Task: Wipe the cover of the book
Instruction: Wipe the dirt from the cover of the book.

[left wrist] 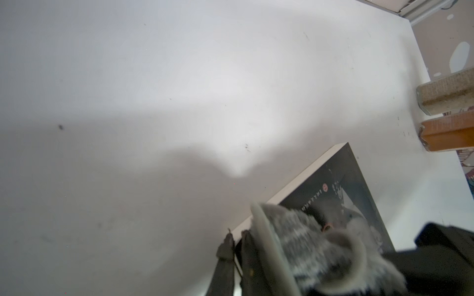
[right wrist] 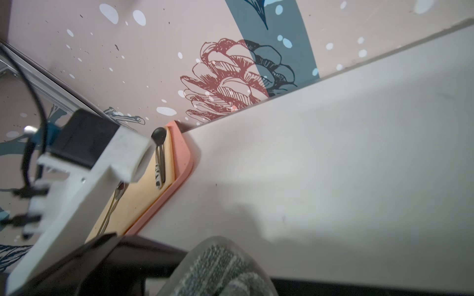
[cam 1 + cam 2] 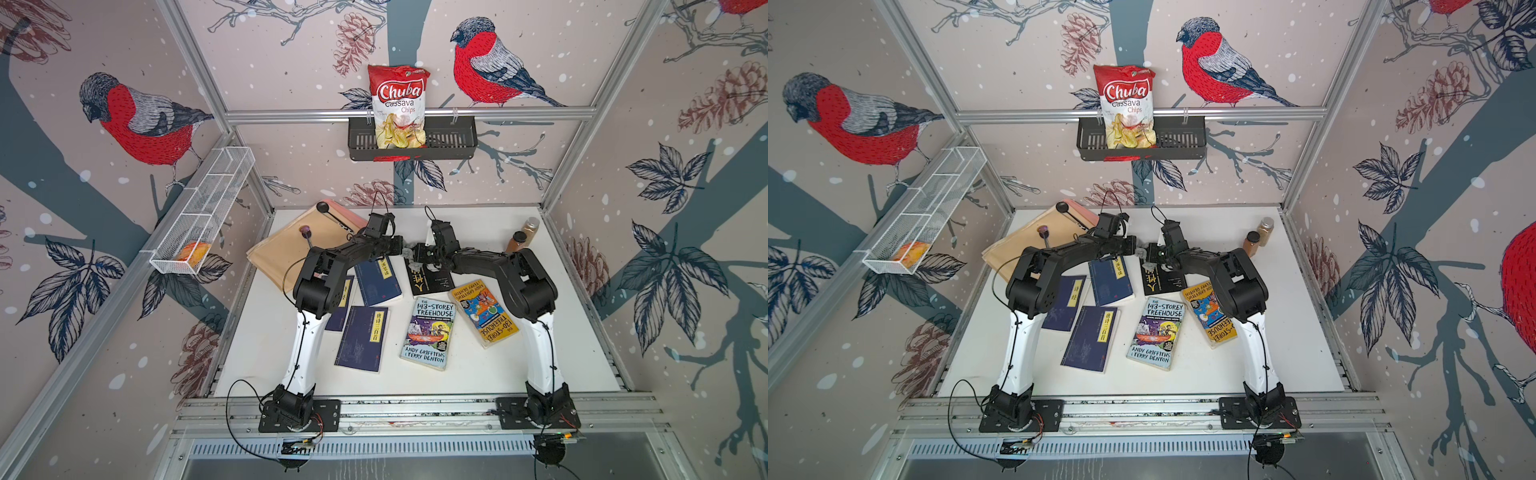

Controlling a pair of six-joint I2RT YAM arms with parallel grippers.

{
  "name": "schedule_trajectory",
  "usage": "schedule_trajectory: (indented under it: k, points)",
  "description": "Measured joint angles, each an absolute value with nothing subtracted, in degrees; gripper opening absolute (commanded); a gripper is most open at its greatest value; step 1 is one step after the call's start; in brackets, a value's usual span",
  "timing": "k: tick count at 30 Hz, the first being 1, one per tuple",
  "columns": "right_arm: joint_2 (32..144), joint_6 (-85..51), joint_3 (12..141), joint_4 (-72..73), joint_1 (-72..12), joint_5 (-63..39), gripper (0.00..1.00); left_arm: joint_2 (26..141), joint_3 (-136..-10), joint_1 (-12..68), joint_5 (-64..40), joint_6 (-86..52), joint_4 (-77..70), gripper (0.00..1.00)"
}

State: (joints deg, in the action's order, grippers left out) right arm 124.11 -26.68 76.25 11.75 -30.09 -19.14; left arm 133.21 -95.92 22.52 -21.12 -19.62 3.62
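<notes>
A grey cloth [image 1: 307, 243] fills the near edge of both wrist views. Its pale hem runs against the left fingers [image 1: 247, 258], which are closed beside it with only a sliver between them. The right fingers [image 3: 419, 252] are closed on the same cloth from the opposite side. In both top views it hangs bunched between the two arm tips, just above the centre of the frame.

Directly below it the black book [image 3: 428, 279] with gold lettering lies flat on the white desk [image 3: 498, 365]. The cloth's loose end dangles over the book's upper end; whether it touches the cover cannot be told.

Left of the black book lie three blue books [image 3: 362, 338], one half under the left arm. Below and to the right are a purple paperback [image 3: 430, 332] and a yellow paperback [image 3: 484, 313], the latter partly beneath the right arm.

Two spice jars [image 3: 524, 233] stand at the desk's upper right corner. Tan mats [image 3: 291, 245] carrying two spoons [image 3: 305, 230] lie at its upper left.

On the back wall a black basket [image 3: 453, 141] holds a bag of chips [image 3: 398, 104]. A white wire basket [image 3: 203, 212] hangs at the left.
</notes>
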Motion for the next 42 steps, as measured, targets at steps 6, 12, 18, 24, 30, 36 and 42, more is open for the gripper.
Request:
schedule_trajectory:
  k: [6, 12, 18, 24, 30, 36, 42]
  points:
    - [113.8, -26.5, 64.6, 8.6, -30.2, -17.7, 0.04, 133.2, -95.9, 22.4, -22.1, -19.6, 3.9, 0.08]
    - [111.4, -26.3, 59.6, 10.6, -30.0, -17.0, 0.04, 132.6, -95.3, 22.4, -22.2, -19.6, 4.0, 0.08]
    - [118.7, -26.3, 66.0, 14.8, -28.9, -18.9, 0.03, 131.9, -94.2, 22.4, -22.3, -19.7, 4.1, 0.08]
    - [129.3, -27.0, 81.4, 14.7, -28.1, -19.3, 0.03, 131.2, -93.3, 22.5, -21.8, -19.8, 4.1, 0.08]
    - [130.6, -27.0, 83.3, 14.3, -28.6, -18.2, 0.03, 130.7, -93.3, 22.6, -21.5, -20.1, 4.8, 0.11]
    - [128.0, -27.2, 76.2, 20.9, -28.6, -18.0, 0.03, 130.6, -94.1, 23.2, -22.2, -19.9, 6.6, 0.13]
    - [122.9, -27.4, 69.1, 22.0, -28.9, -17.9, 0.03, 130.6, -95.7, 24.3, -21.8, -19.2, 8.1, 0.12]
